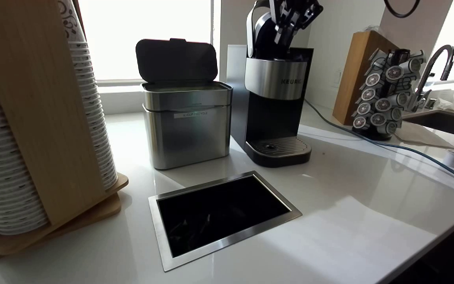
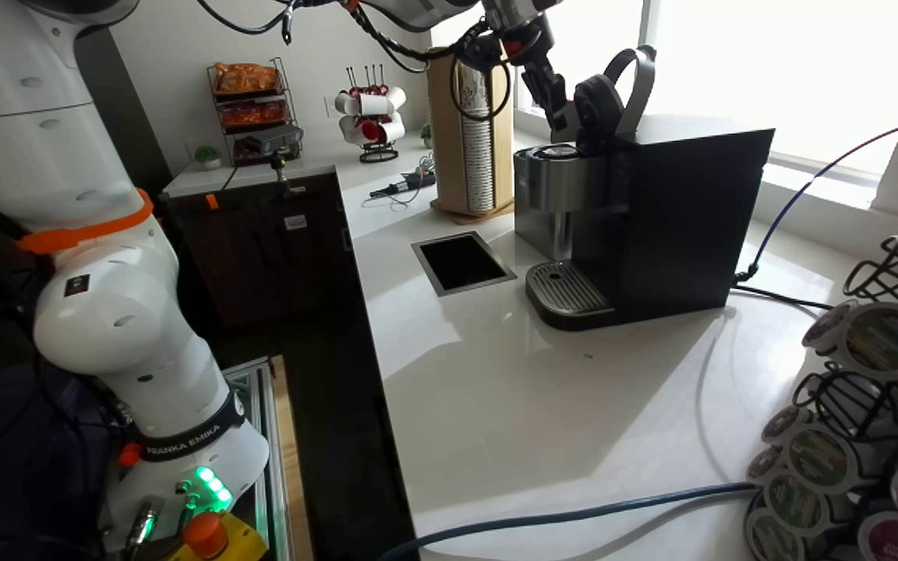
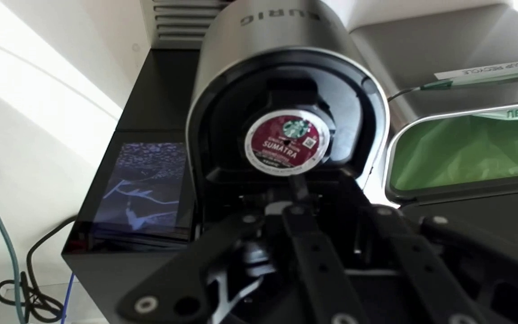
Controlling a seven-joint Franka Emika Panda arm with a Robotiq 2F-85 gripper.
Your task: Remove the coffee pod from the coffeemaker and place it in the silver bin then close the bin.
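Note:
The black coffeemaker point(image 1: 276, 79) stands with its top handle raised; it also shows in an exterior view point(image 2: 691, 226). A coffee pod point(image 3: 287, 144) with a dark red lid sits in its holder in the wrist view. The silver bin point(image 1: 189, 134) stands beside the coffeemaker, its black lid point(image 1: 176, 59) tipped up. The bin's green liner point(image 3: 466, 148) shows in the wrist view. My gripper point(image 3: 324, 184) is open, with a gap between its fingers, close to the pod's edge and holding nothing. The gripper is above the coffeemaker's top in both exterior views point(image 1: 284, 37) point(image 2: 560, 117).
A steel-rimmed countertop opening point(image 1: 227, 244) lies in front of the bin. A wooden cup rack point(image 1: 49, 98) stands at the left. A pod carousel point(image 1: 384, 94) stands beyond the coffeemaker. A blue cable point(image 2: 574, 514) crosses the counter. The raised handle point(image 2: 640, 86) is beside the gripper.

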